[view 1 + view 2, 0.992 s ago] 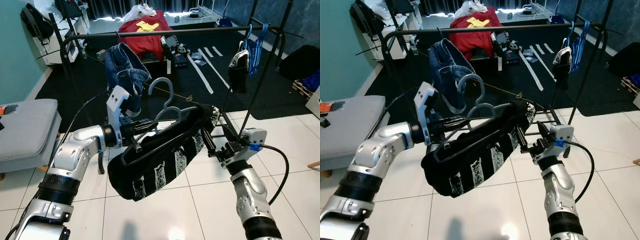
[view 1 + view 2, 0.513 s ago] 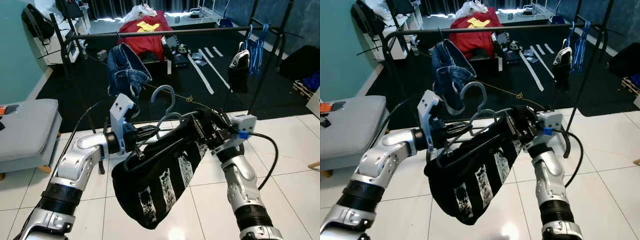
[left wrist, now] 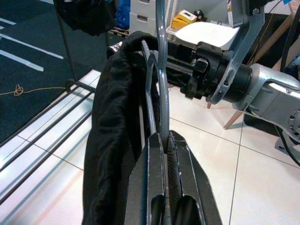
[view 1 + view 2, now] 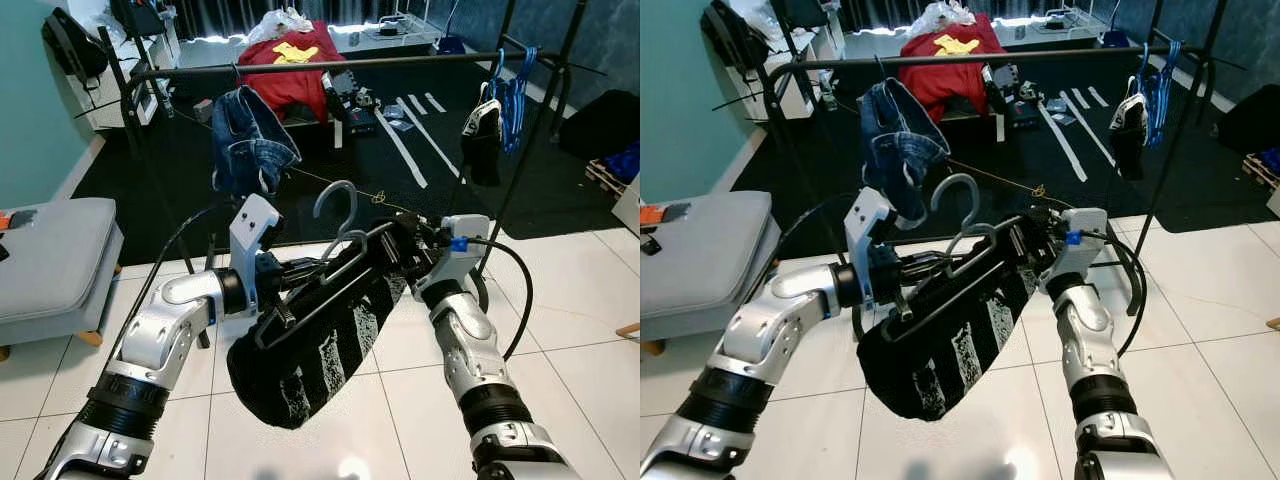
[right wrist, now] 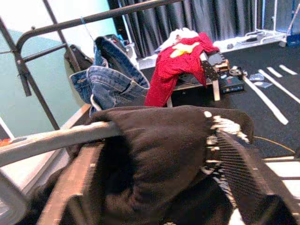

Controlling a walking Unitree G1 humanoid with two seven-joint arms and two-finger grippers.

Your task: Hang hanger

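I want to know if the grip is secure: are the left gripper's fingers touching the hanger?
Touching. In the left wrist view the left gripper has both fingers pressed shut on the grey hanger, with no gap at the wire.

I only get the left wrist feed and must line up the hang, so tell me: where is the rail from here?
Observer: The black rail runs ahead of the robot, above the hanger's hook.
Operator: Anything on it already?
Observer: Blue jeans toward the robot's left, blue hangers toward its right.
Operator: Which way does the garment hang?
Observer: The black striped garment sags from the hanger toward the tiled floor, between the left gripper and right gripper.
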